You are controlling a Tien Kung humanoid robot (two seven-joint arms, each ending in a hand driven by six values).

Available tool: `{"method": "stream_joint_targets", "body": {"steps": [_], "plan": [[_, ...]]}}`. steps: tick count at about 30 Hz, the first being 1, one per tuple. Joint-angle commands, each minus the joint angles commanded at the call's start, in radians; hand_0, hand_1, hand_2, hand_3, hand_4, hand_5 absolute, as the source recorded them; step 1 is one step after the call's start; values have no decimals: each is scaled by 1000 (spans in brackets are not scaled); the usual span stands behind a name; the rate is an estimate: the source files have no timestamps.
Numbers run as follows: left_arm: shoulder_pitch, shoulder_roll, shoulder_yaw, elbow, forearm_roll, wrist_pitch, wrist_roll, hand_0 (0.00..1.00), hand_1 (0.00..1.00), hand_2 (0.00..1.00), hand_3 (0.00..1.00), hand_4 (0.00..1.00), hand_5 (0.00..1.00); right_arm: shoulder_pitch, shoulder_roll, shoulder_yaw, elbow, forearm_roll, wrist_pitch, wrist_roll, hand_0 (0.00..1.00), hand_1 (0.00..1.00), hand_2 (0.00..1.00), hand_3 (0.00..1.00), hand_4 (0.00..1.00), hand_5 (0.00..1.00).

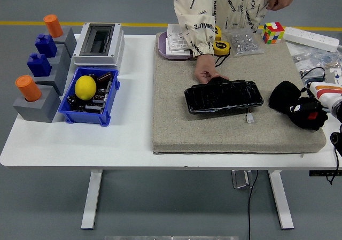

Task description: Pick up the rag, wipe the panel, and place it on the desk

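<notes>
The black rag (284,98) lies bunched on the right part of the beige mat (176,122). My right hand (312,114) comes in from the right edge and rests against the rag's right side, black on black, so the grip is unclear. The black panel (223,96) lies flat in the middle of the mat, a short cable with a white plug at its right end. A person's hand (203,71) presses on the panel's far left edge. My left arm is out of view.
A Rubik's cube (272,32), a bag of screws (243,41), a tape measure (221,47) and a power strip (311,38) lie along the far edge. At left stand a blue bin with a lemon (85,87), a grey switch box (98,42) and grey blocks (40,103).
</notes>
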Motion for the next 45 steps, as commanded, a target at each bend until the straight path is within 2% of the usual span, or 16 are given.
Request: {"method": "stream_joint_targets", "body": {"steps": [14, 31, 45], "plan": [[-1, 4, 11, 0, -6, 0, -3, 652, 696, 742, 567, 599, 476, -7, 17, 24, -18, -8, -26, 9, 730, 689, 747, 792, 998, 744], [-6, 7, 12, 0, -4, 1, -3, 650, 696, 742, 567, 599, 476, 17, 82, 69, -37, -32, -37, 10, 735, 692, 755, 796, 998, 741], [-8, 3, 12, 0, -1, 1, -3, 650, 696, 742, 567, 599, 476, -9, 90, 95, -37, -32, -65, 24, 731, 688, 751, 790, 998, 737]]}}
